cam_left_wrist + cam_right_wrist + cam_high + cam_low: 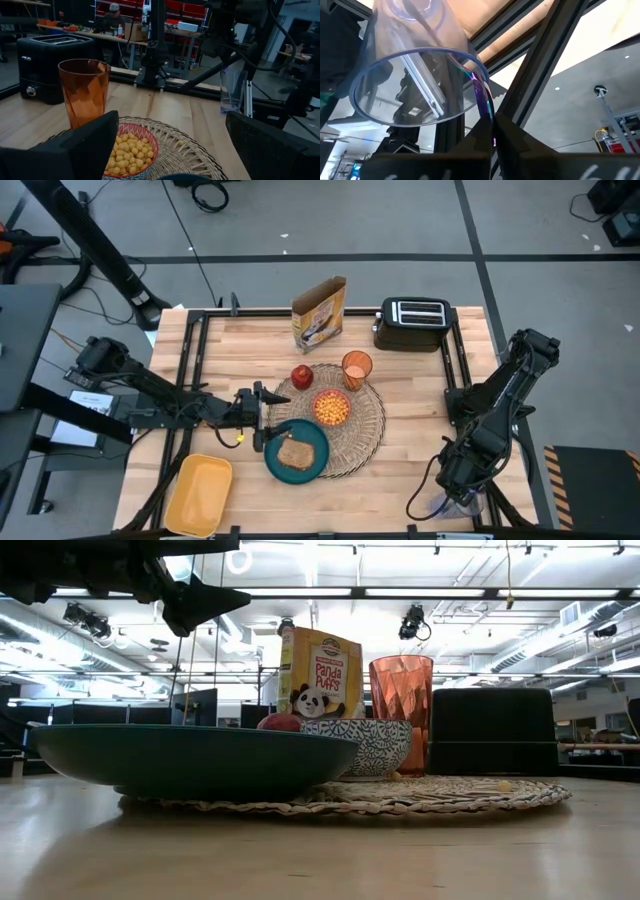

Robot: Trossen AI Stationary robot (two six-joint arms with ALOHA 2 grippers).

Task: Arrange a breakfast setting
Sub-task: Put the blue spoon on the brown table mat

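On the round straw placemat (365, 430) stand a teal plate (297, 450) carrying a brown toast slice (296, 452), a small bowl (332, 408) of cereal puffs, an orange cup (357, 368) and a red apple (301, 376). My left gripper (262, 418) hovers open and level at the plate's left edge, touching nothing. At the table's near right corner a clear cup (415, 75) holds the purple spoon (482, 95), and my right gripper (493, 125) is shut on it. My right gripper pinches the spoon's purple handle (489, 107) between its two fingers, just outside the clear cup's rim. The fingers come slanting down from above. The spoon leans on the rim with its other end down inside the cup.
A cereal box (320, 312) and a black toaster (412, 323) stand along the far edge. A yellow tub (198, 492) lies at the near left corner. Black frame rails (455, 360) run along the table's sides. Bare wood lies between the placemat and the right arm.
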